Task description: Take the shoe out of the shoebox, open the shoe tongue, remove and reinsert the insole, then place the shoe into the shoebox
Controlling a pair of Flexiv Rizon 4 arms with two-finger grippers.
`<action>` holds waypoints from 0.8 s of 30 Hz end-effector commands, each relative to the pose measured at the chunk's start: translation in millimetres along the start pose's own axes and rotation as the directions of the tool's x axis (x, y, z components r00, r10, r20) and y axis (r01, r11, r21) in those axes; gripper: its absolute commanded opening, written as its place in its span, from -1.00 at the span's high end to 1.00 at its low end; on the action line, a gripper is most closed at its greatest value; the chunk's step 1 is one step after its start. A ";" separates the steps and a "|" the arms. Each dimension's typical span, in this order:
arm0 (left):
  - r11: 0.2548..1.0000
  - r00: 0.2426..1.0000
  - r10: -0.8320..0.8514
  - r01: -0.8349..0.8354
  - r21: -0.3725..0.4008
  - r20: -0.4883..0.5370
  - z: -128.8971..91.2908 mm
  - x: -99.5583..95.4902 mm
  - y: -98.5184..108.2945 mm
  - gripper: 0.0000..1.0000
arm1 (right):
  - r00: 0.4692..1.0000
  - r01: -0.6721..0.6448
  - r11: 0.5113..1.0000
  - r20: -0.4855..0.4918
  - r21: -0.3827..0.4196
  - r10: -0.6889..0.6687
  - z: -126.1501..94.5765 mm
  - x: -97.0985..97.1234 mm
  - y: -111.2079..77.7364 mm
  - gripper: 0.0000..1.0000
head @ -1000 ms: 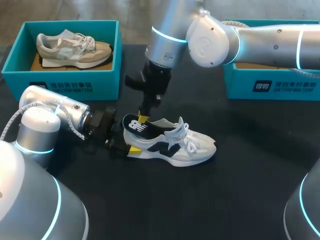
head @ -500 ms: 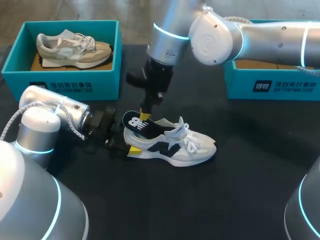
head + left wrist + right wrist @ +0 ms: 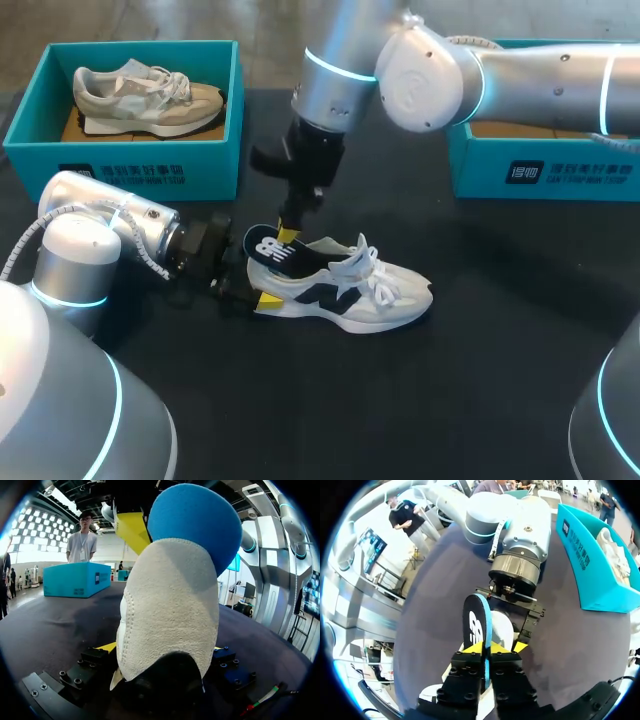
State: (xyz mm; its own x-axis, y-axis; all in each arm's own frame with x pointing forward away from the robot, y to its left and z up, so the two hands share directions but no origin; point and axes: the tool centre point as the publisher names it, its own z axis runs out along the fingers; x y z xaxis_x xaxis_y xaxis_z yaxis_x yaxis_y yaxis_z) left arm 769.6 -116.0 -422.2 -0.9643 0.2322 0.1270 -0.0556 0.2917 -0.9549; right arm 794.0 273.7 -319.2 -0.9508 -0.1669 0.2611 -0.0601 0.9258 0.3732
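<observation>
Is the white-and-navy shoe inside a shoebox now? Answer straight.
No, the white-and-navy shoe lies on the table, its heel in the left tool.

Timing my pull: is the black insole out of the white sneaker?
Partly: black foam insole sticks heel-up from white laced sneaker, clamped in right pincer.

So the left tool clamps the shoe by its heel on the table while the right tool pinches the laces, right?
No. The right tool is shut on the insole, not the laces, as the right wrist view shows. The left tool does clamp the shoe by its heel on the table.
</observation>
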 end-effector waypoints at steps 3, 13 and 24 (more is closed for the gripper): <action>1.000 1.000 0.000 0.000 -0.001 0.000 0.6 -0.9 -0.3 1.00 | 1.000 -0.004 1.000 0.009 0.001 0.004 -1.4 1.8 -1.4 0.11; 1.000 1.000 0.000 0.000 -0.001 0.000 0.6 -0.9 -0.3 1.00 | 0.999 -0.019 1.000 0.042 -0.004 0.019 -10.6 5.2 -4.9 0.11; 1.000 1.000 0.000 0.000 -0.001 0.000 0.6 -0.9 -0.3 1.00 | 1.000 -0.014 1.000 0.009 -0.013 0.014 2.3 2.9 -3.3 0.18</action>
State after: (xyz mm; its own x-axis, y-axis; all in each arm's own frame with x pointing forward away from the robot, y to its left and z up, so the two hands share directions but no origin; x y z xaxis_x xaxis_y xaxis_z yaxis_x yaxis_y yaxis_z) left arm 769.6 -116.1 -422.2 -0.9644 0.2322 0.1270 -0.0555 0.2917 -0.9549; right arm 788.6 267.3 -318.1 -0.9554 -0.1487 0.2551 -0.0419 0.9234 0.3814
